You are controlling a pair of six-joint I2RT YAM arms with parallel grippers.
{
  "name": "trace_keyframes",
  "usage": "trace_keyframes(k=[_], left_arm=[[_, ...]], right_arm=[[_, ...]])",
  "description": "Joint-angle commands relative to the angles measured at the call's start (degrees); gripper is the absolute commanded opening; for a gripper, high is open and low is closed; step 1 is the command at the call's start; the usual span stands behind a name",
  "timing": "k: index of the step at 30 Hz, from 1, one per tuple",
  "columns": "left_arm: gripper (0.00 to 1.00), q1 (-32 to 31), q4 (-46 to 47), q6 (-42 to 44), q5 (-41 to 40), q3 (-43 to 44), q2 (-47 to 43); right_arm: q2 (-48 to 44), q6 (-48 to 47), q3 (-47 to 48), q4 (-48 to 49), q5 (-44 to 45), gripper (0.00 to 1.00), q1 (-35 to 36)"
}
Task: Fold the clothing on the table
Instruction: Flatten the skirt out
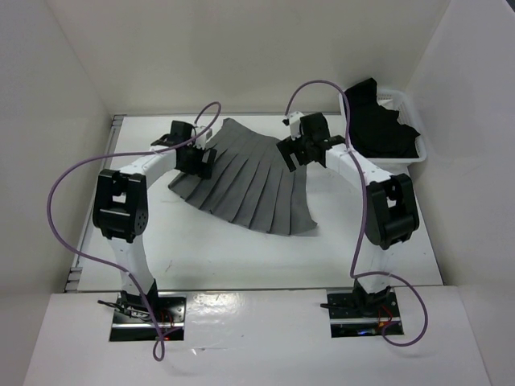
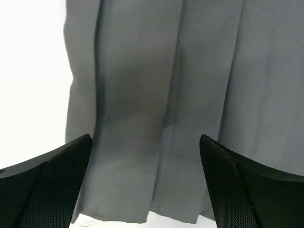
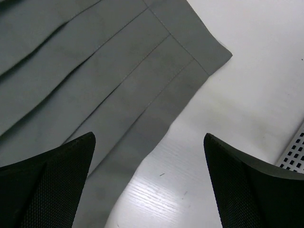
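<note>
- The grey pleated skirt (image 1: pixel 249 181) is spread flat on the table (image 1: pixel 241 257), slightly toward 12 o'clock of its centre.
- The left claw (image 2: pixel 145 137) is released, poised over the skirt's 9 o'clock side.
- The right claw (image 3: pixel 149 135) is released, poised over its 3 o'clock edge.

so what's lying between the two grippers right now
The grey pleated skirt: its pleats fill the stretch between the left gripper and the right gripper, both open. The top view shows it.
</note>
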Motion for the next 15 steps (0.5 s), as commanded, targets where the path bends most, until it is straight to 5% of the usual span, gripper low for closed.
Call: trace_keyframes(k=[1, 15], left_arm=[[1.0, -0.4, -1.0, -2.4, -2.6, -0.4, -1.9], [1.0, -0.9, -3.9, -5.5, -2.1, -3.3, -2.4]], right_arm=[[-0.1, -3.3, -0.1, -0.9, 0.6, 0.99, 0.0], [11.2, -11.1, 3.9, -1.0, -0.5, 0.99, 0.0]])
